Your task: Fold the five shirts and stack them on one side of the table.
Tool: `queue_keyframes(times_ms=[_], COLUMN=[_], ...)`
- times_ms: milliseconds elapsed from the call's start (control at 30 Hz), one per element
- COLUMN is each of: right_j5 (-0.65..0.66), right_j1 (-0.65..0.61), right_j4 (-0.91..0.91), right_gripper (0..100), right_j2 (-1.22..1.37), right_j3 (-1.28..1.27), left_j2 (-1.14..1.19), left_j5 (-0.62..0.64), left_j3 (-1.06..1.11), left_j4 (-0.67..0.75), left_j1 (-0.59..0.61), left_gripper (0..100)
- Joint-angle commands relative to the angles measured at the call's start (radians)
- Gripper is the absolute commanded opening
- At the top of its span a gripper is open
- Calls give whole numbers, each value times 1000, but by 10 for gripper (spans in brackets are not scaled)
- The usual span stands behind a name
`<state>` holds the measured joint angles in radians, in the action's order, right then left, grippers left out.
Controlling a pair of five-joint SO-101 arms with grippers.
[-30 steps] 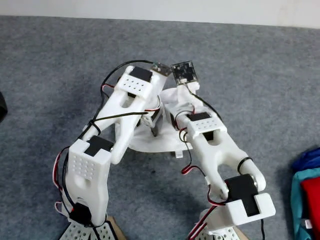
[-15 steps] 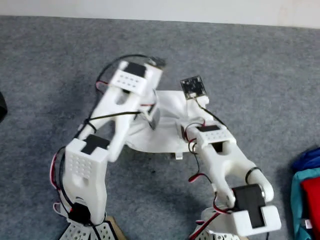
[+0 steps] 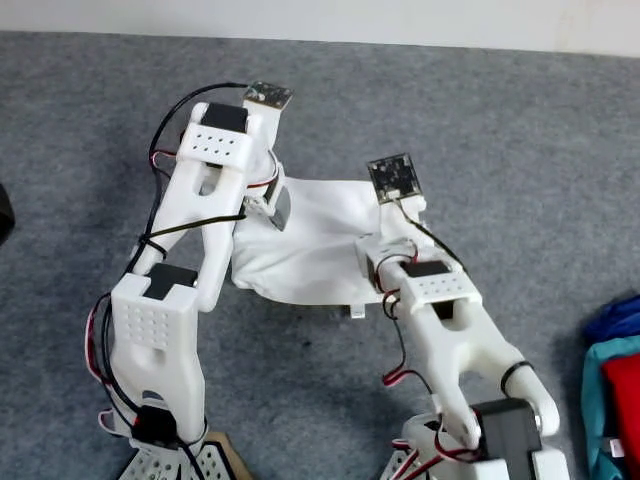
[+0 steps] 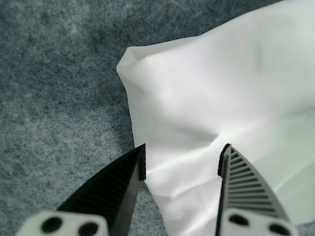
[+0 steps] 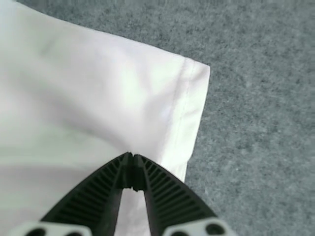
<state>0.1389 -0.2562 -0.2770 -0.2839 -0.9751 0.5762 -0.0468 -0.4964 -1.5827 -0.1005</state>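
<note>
High view: a white shirt (image 3: 315,245) lies loosely spread at the middle of the grey worktop (image 3: 520,130), rumpled along its 9 o'clock side. The left arm (image 3: 165,310) comes up from 7 o'clock, and the left gripper (image 3: 278,206) sits over the shirt's 10 o'clock corner. The right arm (image 3: 455,320) comes up from 5 o'clock, its wrist over the shirt's 3 o'clock edge. A stack (image 3: 615,385) of folded shirts, blue, teal and red, lies at the frame's 4 o'clock edge, well apart from the white one. A dark thing (image 3: 4,214) shows at the 9 o'clock edge. A pale wall (image 3: 320,18) runs along 12 o'clock.

Left wrist view: the left gripper (image 4: 182,160) is released, jaws wide apart and straddling a creased border of the shirt (image 4: 221,93). One finger (image 4: 120,179) is over bare worktop (image 4: 54,78), just beside the cloth; the other is over the cloth. A folded corner of the shirt lies beyond the fingertips.

Right wrist view: the right gripper (image 5: 132,172) is shut and empty over the shirt (image 5: 83,93), ribbed jaws pressed together with nothing between them. It is near a stitched hem (image 5: 184,120), and a square corner of the shirt lies flat just beyond. Grey worktop (image 5: 261,98) shows past the hem.
</note>
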Motion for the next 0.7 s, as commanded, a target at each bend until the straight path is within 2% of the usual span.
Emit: queue_keyframes(times_ms=[0, 200, 400, 667], right_j5=[2, -55, -137, -175], right_j1=[8, 31, 59, -16], right_j4=[16, 10, -31, -176], right_gripper=[9, 17, 225, 241], right_j2=[-84, -222, -213, -56], right_j3=[-12, -61, -62, 64], left_j2=[2, 76, 114, 117], left_j5=[5, 5, 5, 5], left_j3=[1, -15, -73, -73], left_j4=[0, 2, -6, -6], left_j1=[10, 70, 96, 90], left_gripper=[248, 248, 248, 248])
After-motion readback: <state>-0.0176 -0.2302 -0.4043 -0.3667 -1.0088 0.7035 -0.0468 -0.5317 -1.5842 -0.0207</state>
